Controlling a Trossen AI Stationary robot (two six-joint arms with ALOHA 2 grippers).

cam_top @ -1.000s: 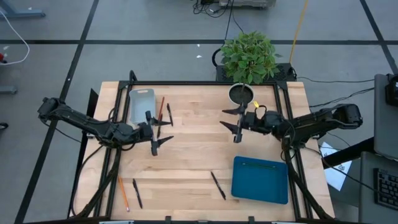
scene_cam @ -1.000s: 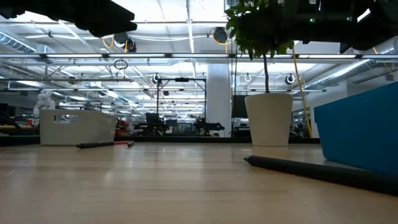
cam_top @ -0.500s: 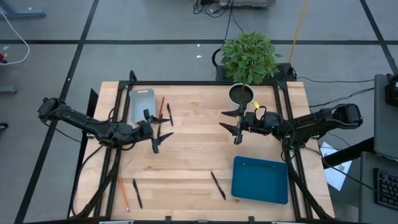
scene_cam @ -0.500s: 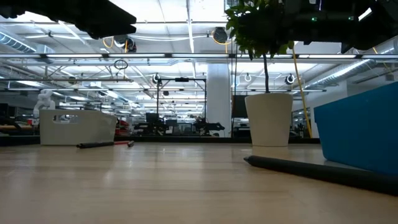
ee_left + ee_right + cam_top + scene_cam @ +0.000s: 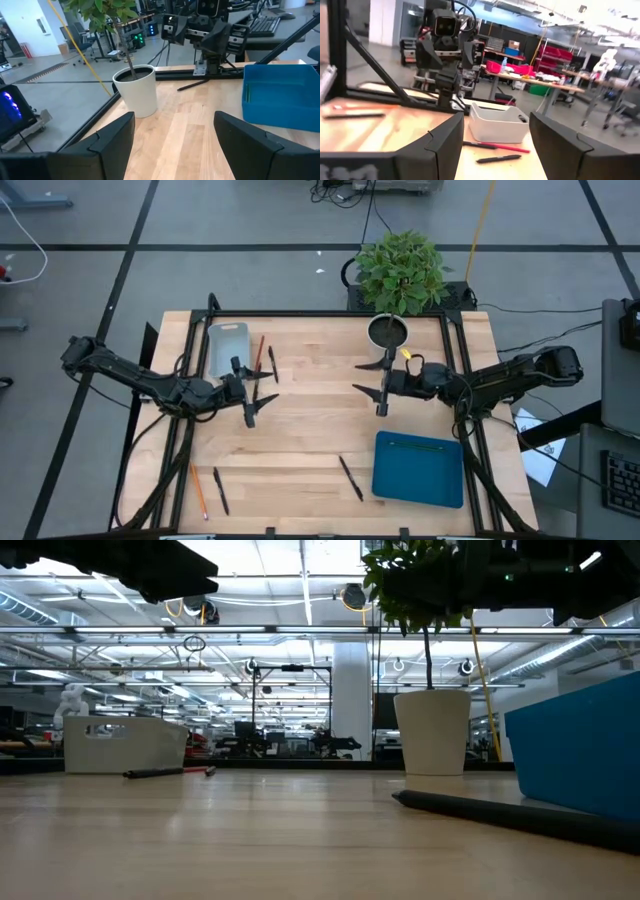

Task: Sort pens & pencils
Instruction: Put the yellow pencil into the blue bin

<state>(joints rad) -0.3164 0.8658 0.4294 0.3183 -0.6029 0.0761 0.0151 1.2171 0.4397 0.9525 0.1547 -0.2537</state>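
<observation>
Both grippers hover above the table, holding nothing. My left gripper [image 5: 257, 396] is open just right of the grey tray [image 5: 228, 348]. Beside that tray an orange-red pencil [image 5: 259, 355] and a black pen [image 5: 271, 363] lie flat on the wood. My right gripper [image 5: 374, 387] is open, level, near the plant pot [image 5: 388, 331] and beyond the blue tray [image 5: 418, 470]. Another black pen [image 5: 350, 478] lies left of the blue tray. An orange pencil [image 5: 198, 491] and a black pen [image 5: 220, 491] lie at the near left. In the right wrist view the red pencil [image 5: 496, 146] and pen [image 5: 498, 159] show before the grey tray [image 5: 498, 123].
A white pot [image 5: 137, 90] with a leafy plant stands at the far edge, right of centre. A thin stick [image 5: 415, 445] lies inside the blue tray along its far wall. A black frame [image 5: 300, 314] borders the tabletop. Bare wood [image 5: 310, 420] lies between the two grippers.
My right gripper has rolled slightly on its wrist while staying over the same spot. The pens, pencils and trays have kept their places.
</observation>
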